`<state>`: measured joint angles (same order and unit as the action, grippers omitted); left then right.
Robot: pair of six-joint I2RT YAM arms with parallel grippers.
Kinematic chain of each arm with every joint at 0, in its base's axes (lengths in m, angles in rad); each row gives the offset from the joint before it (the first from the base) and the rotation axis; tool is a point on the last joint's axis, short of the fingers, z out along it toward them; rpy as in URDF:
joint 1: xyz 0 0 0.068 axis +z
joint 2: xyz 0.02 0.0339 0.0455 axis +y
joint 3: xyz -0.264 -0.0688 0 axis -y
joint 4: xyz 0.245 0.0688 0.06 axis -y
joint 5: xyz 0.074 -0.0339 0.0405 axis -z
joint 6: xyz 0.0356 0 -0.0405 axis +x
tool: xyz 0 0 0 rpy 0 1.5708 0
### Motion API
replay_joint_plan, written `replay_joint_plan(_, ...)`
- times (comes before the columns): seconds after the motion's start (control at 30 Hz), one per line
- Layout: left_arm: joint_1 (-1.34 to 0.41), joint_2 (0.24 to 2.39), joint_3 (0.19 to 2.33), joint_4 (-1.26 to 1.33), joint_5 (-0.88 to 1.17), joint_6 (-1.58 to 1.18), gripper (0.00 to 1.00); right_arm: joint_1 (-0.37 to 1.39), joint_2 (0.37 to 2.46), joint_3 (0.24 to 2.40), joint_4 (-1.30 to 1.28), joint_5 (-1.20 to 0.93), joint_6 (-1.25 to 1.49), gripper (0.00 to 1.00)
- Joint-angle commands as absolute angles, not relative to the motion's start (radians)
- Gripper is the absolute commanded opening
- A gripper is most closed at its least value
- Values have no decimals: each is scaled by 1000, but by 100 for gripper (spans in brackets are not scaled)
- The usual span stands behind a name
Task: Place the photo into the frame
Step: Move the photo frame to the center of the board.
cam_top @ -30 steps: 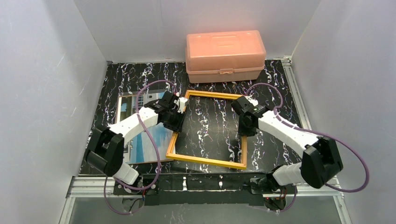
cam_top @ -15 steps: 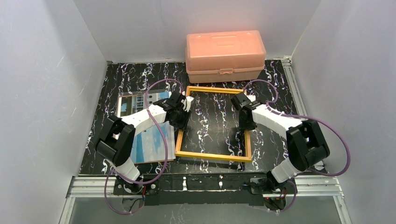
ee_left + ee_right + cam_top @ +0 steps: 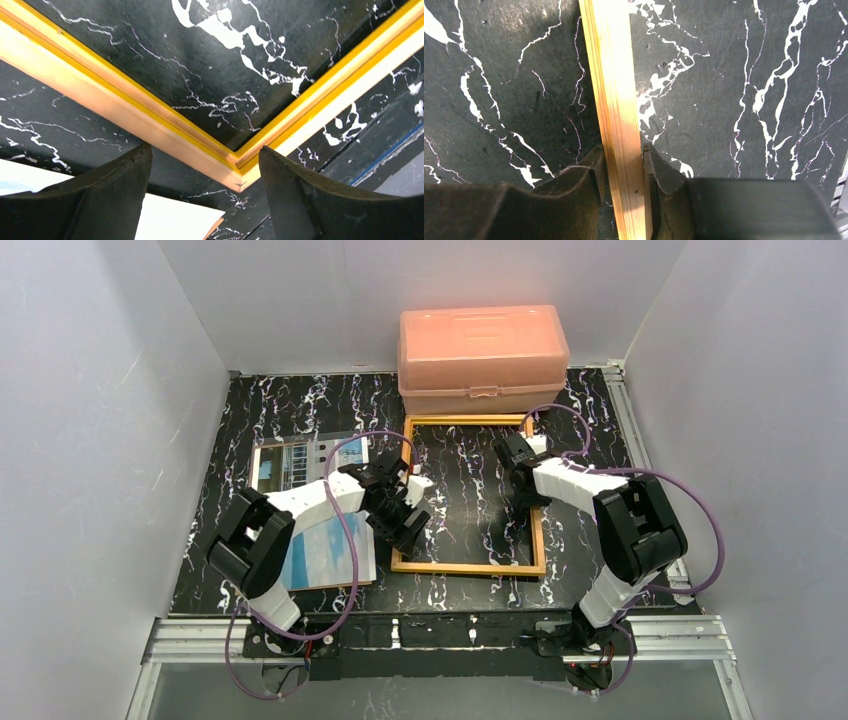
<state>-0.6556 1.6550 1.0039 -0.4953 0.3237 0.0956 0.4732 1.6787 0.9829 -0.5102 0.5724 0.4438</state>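
Observation:
The frame [image 3: 470, 567], a thin yellow-orange rectangle, lies flat on the black marble table, which shows through its opening. My right gripper [image 3: 531, 500] is shut on its right rail; in the right wrist view the pale wooden rail [image 3: 609, 75] runs between my fingers [image 3: 621, 150]. My left gripper [image 3: 413, 523] is open just above the frame's near left corner [image 3: 235, 167], which sits between its two fingers [image 3: 205, 150] untouched. The photo [image 3: 325, 545], blue sky and a white building, lies flat left of the frame, partly under my left arm. Its pale corner [image 3: 175, 220] shows in the left wrist view.
A salmon-pink plastic box [image 3: 482, 360] stands at the back, just behind the frame's far rail. White walls close in the left, right and back. A metal rail [image 3: 440, 635] runs along the table's near edge by the arm bases.
The frame has slid right and back and turned square to the table, held by my right gripper. My left gripper has left the left rail, moved to the near left corner and stands open.

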Motion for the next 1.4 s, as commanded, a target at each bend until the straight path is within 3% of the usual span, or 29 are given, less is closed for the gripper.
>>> replay_joint_plan(0.0, -650, 1556, 987, -575, 397, 144, 77, 447, 1701, 991, -483, 756, 439, 21)
replay_joint_plan(0.27, -602, 1380, 1027, -708, 510, 164, 76, 430, 1725, 1014, -471, 731, 382, 69)
replay_joint_plan(0.43, -505, 1294, 1076, -770, 553, 173, 78, 422, 1648, 1006, -442, 663, 377, 82)
replay_joint_plan(0.67, -142, 1330, 1264, -940, 577, 247, 86, 601, 1567, 1133, -399, 596, 428, 87)
replay_joint_plan(0.93, 258, 1468, 1444, -1122, 497, 344, 98, 931, 1837, 1381, -356, 552, 505, 87)
replay_joint_plan(1.13, 359, 1468, 1397, -1129, 297, 417, 98, 992, 1982, 1439, -327, 523, 497, 87)
replay_joint_plan(1.37, 444, 1444, 1305, -1110, 230, 452, 99, 1000, 1961, 1300, -251, 479, 505, 83)
